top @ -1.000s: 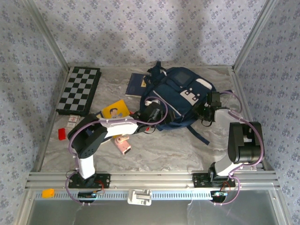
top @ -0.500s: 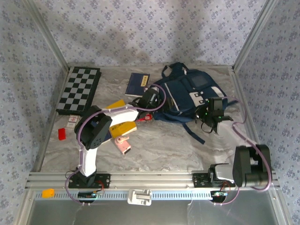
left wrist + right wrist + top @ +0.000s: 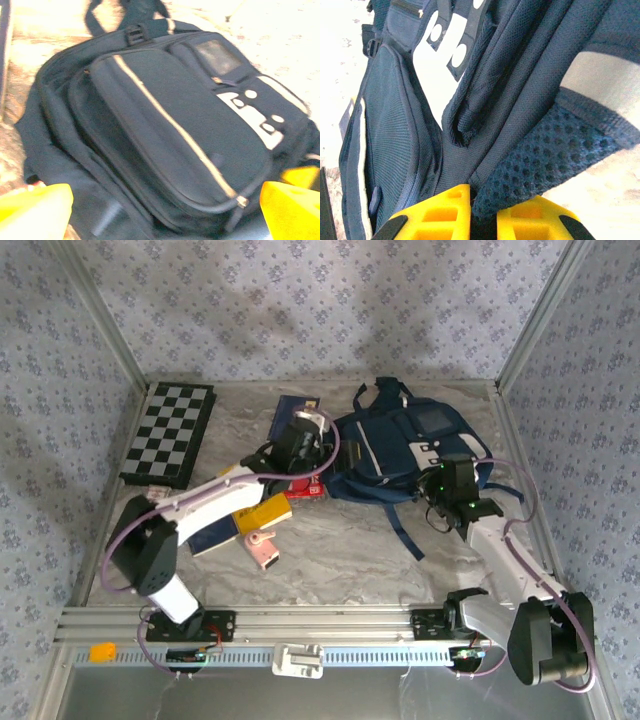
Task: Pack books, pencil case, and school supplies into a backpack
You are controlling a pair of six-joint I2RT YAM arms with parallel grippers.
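The navy backpack [image 3: 405, 440] lies flat at the back right, front panel up, and its front pocket and pale piping show in the left wrist view [image 3: 175, 125]. My left gripper [image 3: 298, 435] hovers at its left edge, open, fingertips [image 3: 35, 210] wide apart and holding nothing. My right gripper [image 3: 447, 486] is shut on the backpack's mesh-padded fabric [image 3: 545, 150] at its near right edge. A navy book [image 3: 290, 410] lies behind the left gripper. A yellow book [image 3: 265, 512] lies partly under the left arm. The red pencil case [image 3: 305, 490] sits by the pack's left corner. The pink gadget [image 3: 262, 550] lies nearer.
A checkered board [image 3: 170, 432] lies at the back left. A tiny red block [image 3: 132, 526] and a white card [image 3: 155, 498] sit near the left wall. A loose dark strap [image 3: 402, 530] trails toward the front. Metal rails border the table.
The backpack has slid right and turned. My left gripper has pulled back off it toward the rear left. My right arm has drawn back a little toward the front, its jaws closing on the fabric.
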